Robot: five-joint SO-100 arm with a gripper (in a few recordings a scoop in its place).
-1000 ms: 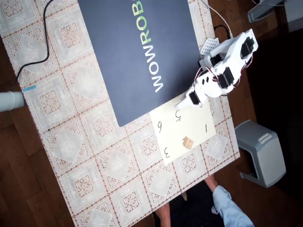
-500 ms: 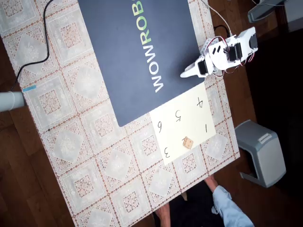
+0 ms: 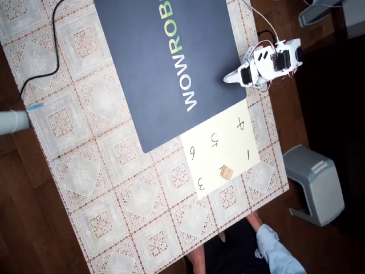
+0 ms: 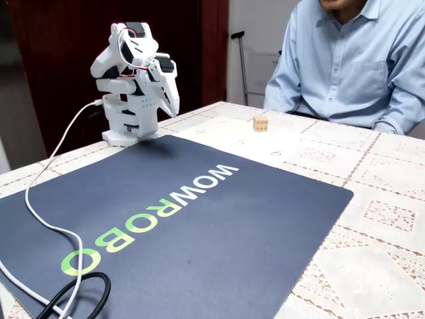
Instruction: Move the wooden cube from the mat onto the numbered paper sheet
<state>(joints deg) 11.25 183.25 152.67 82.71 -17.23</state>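
Observation:
The wooden cube (image 3: pixel 226 172) (image 4: pixel 260 123) rests on the numbered paper sheet (image 3: pixel 231 149) (image 4: pixel 229 136), near the sheet's outer edge in the overhead view. The dark mat (image 3: pixel 165 63) (image 4: pixel 199 219) with WOWROBO lettering lies beside the sheet and carries nothing. My white gripper (image 3: pixel 228 78) (image 4: pixel 174 106) is folded back close to the arm's base at the mat's right edge in the overhead view, well away from the cube. Its fingers point downward, look shut and hold nothing.
A lace tablecloth (image 3: pixel 102 171) covers the table. A person in a light blue shirt (image 4: pixel 352 60) sits just behind the paper sheet. A grey stool (image 3: pixel 316 182) stands off the table's right side. Cables (image 4: pixel 40 199) cross the mat's near corner.
The arm drew back from above the paper sheet toward its base and folded up. The cube stayed where it lay on the sheet.

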